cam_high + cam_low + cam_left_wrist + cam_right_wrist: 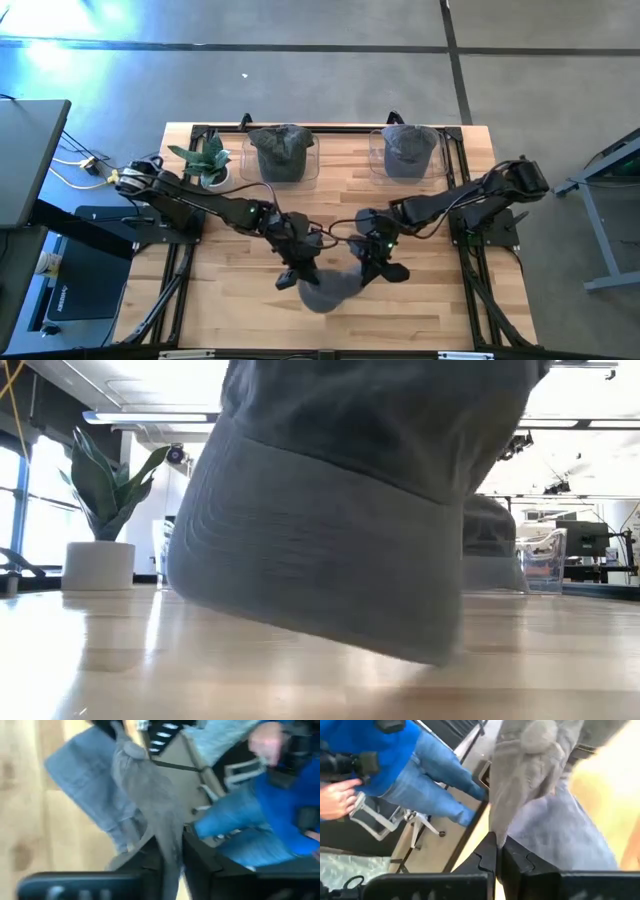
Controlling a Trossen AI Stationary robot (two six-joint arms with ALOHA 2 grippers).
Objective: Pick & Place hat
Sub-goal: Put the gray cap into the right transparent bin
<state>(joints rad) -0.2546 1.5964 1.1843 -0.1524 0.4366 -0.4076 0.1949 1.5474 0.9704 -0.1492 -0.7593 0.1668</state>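
Gripping the grey cap [330, 290] at lower centre of the high view, the left gripper [300, 272] and right gripper [372, 268] are pinching its fabric from either side.

Wooden table [240, 270] with hats and a plant.
Potted plant [207, 162] at 10 o'clock, two clear stands [283, 166] carrying hats at 12, grey hat [330, 290] at 6.
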